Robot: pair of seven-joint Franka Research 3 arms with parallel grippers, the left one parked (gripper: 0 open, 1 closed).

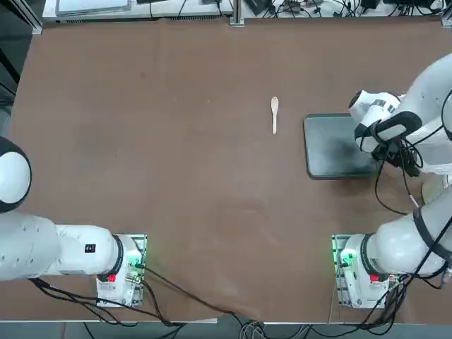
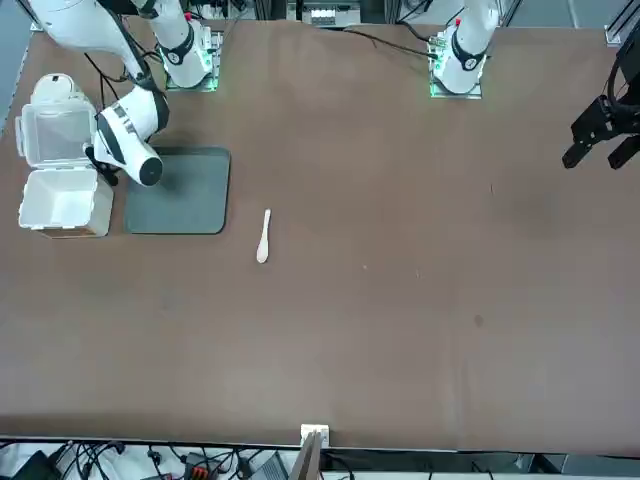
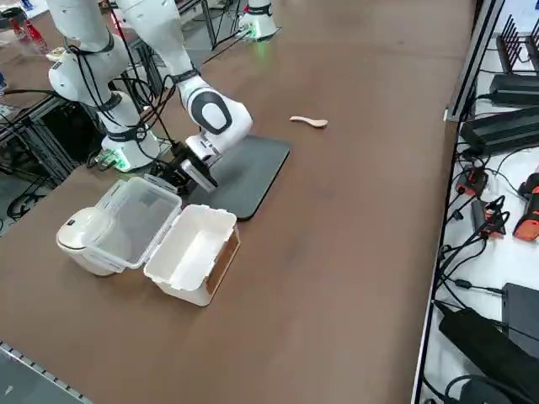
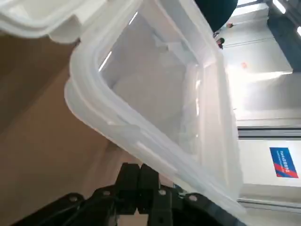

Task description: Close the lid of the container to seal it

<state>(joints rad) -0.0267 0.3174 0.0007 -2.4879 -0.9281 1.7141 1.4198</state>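
Note:
The container (image 3: 192, 252) is a small translucent white box standing open at the robot's right end of the table, seen also in the front view (image 2: 60, 205). Its hinged lid (image 3: 135, 220) is swung back and rests against a round cream object (image 3: 80, 236). My right gripper (image 3: 173, 178) is low beside the lid's edge, on the side toward the dark tray. In the wrist view the lid (image 4: 160, 94) fills the picture, and the gripper (image 4: 141, 181) sits shut just under its rim with nothing between the fingers.
A dark grey flat tray (image 1: 332, 148) lies next to the container, partly under my right arm. A small white spoon (image 1: 275, 113) lies further toward the table's middle. The table's right edge runs close behind the container and the cream object.

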